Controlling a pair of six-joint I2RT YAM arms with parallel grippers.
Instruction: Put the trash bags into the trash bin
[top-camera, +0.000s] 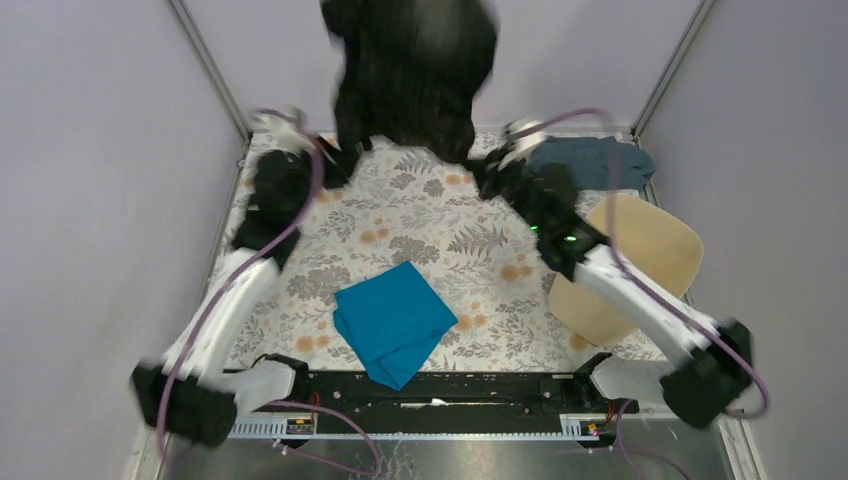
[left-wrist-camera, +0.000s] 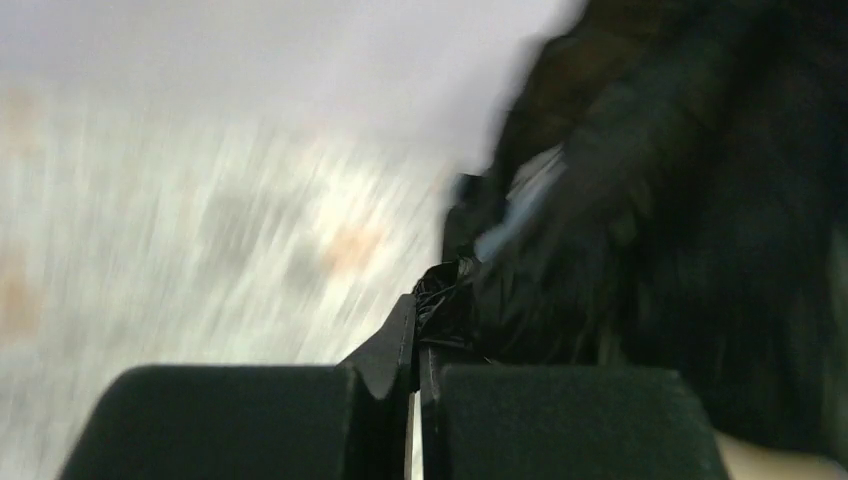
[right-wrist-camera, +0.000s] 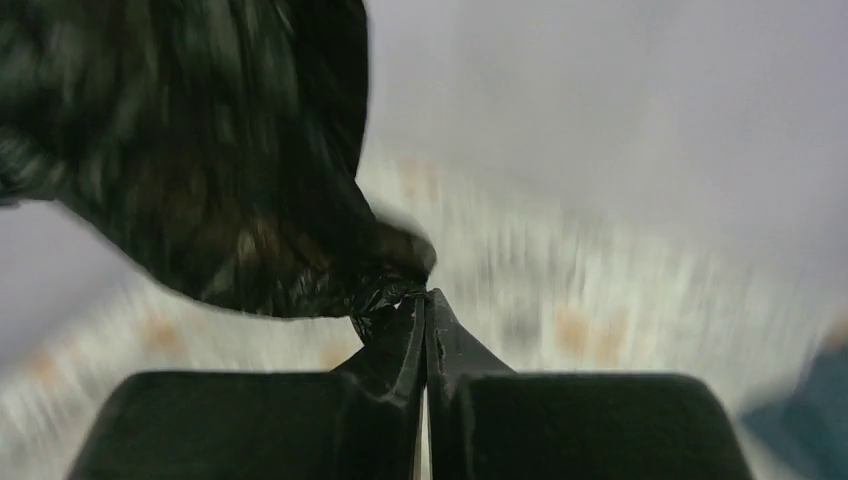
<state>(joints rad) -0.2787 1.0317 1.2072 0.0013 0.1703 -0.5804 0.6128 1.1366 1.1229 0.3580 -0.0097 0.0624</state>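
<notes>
At far edge, hung between left gripper and right gripper, both clamped tight on trash bag (trash bin nearer the right one).

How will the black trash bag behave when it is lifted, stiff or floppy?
Probably floppy: the black trash bag looks crumpled between the left gripper and right gripper. Likely light, since two small pinches hold it. Its glossy film may slip.

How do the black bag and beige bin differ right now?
The thin black plastic bag hangs raised at the far edge, pinched by the left gripper and right gripper; the round beige plastic bin rests on the table at right, seemingly upright. The bag is crumpled film, the bin smooth.
</notes>
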